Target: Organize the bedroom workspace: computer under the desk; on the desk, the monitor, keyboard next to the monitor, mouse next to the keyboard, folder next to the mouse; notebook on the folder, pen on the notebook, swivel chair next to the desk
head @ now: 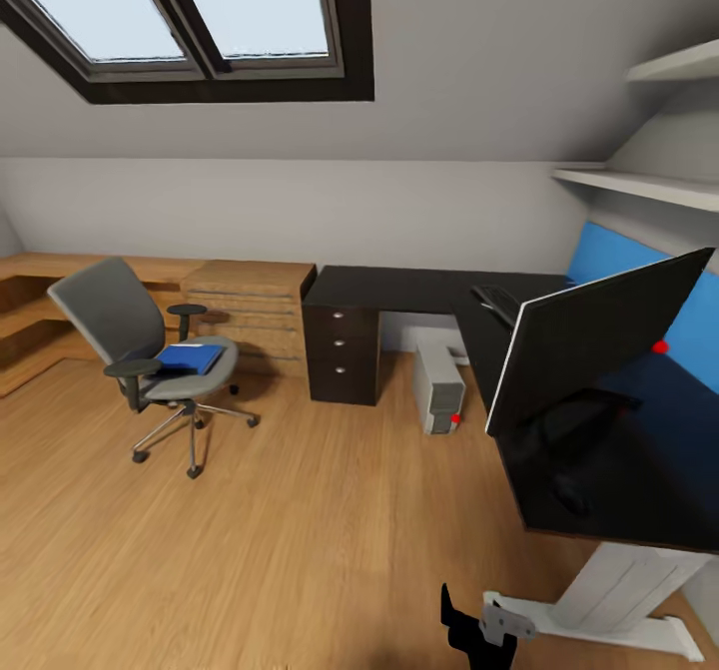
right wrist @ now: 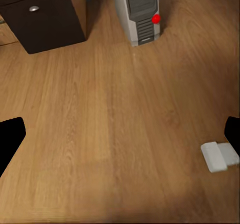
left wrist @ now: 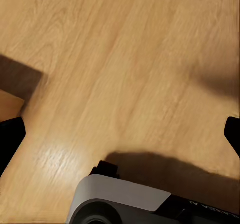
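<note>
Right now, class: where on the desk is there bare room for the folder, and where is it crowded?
Bare: the black desk top between the drawer end and the keyboard. Crowded: the near wing, where the tilted monitor stands. The folder lies on the swivel chair.

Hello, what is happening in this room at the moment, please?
Nothing is being handled. Both arms point at bare wood floor, each gripper open and empty. The blue folder lies on the swivel chair, which stands away from the desk. The monitor and keyboard are on the desk, and the computer stands on the floor beneath it.
</note>
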